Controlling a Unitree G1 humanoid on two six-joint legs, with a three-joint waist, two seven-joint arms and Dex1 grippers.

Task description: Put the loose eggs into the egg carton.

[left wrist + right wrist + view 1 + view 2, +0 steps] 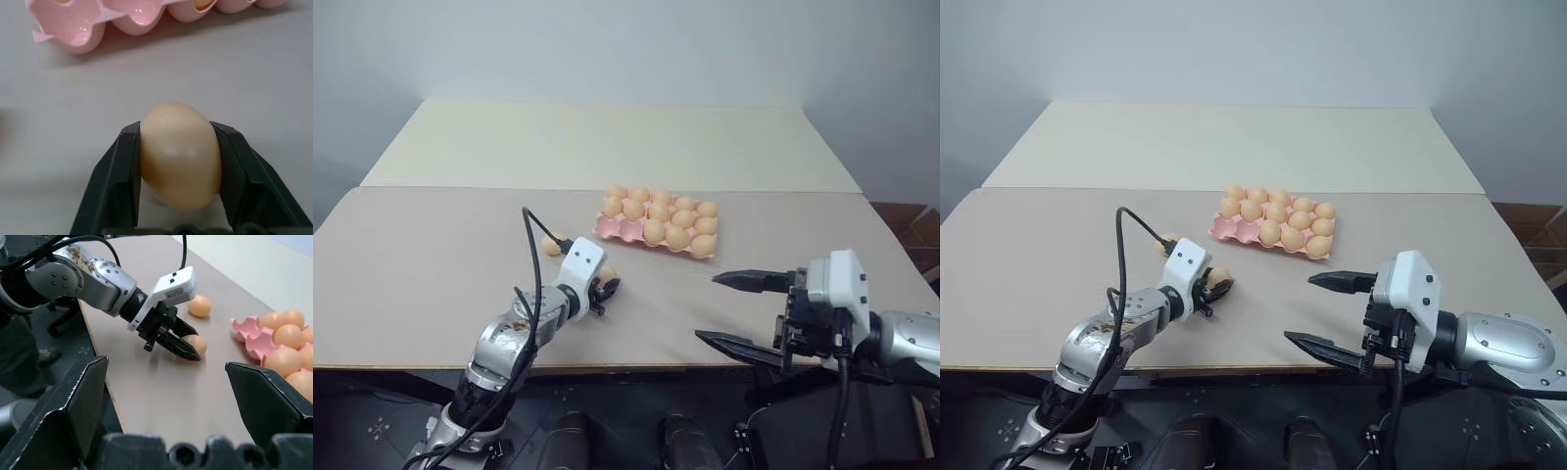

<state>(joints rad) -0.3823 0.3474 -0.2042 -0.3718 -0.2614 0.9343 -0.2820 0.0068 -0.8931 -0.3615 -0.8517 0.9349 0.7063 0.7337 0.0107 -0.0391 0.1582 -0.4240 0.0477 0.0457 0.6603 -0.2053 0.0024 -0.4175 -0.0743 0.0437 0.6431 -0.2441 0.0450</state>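
Note:
My left gripper (605, 287) is shut on a loose egg (178, 152), its two black fingers (115, 181) pressing the egg's sides low over the table, a short way in front of the egg carton's near left corner. A second loose egg (553, 244) lies on the table just behind that gripper's wrist. The pink egg carton (607, 230) sits mid-table, most cups filled with eggs, with empty cups (73, 29) at its near left end. My right gripper (707, 307) hangs open near the front right edge, nothing between its fingers.
The beige table (431, 255) runs wide to both sides. A cream raised surface (607, 147) lies behind it, against a grey wall. A black cable (536, 255) arches over my left forearm. The table's front edge (636, 367) is close beneath my right gripper.

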